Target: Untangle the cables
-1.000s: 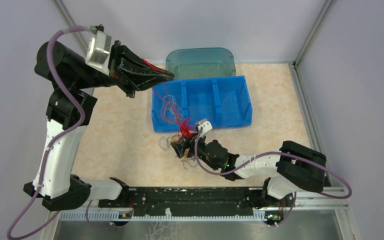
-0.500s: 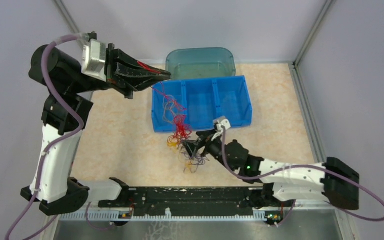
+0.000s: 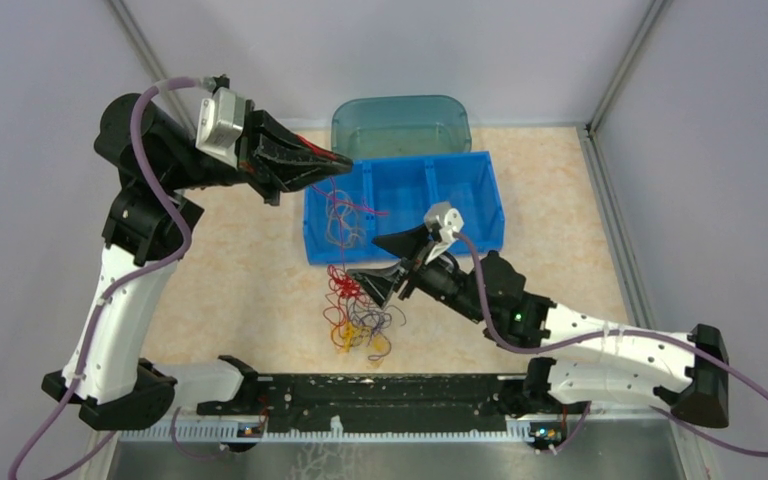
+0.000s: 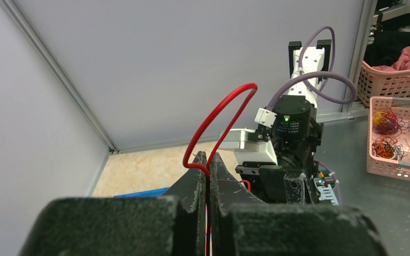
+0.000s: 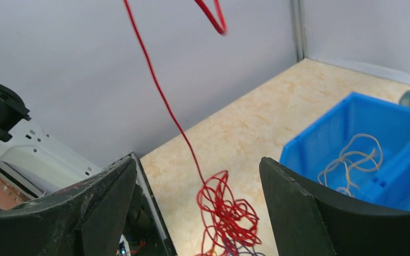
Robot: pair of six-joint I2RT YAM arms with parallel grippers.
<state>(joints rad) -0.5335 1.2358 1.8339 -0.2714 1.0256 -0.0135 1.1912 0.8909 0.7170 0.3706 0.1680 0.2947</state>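
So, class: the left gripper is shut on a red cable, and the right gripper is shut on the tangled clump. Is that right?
Not quite. The left gripper is shut on the red cable, but the right gripper is open, not shut on the clump. The right wrist view shows its jaws wide apart, with the red strand hanging free between them.

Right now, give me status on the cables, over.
Left gripper shut on red cable, raised. Right gripper open, empty. Clump tangled on the table, red strand running up from it. Blue bin just behind.
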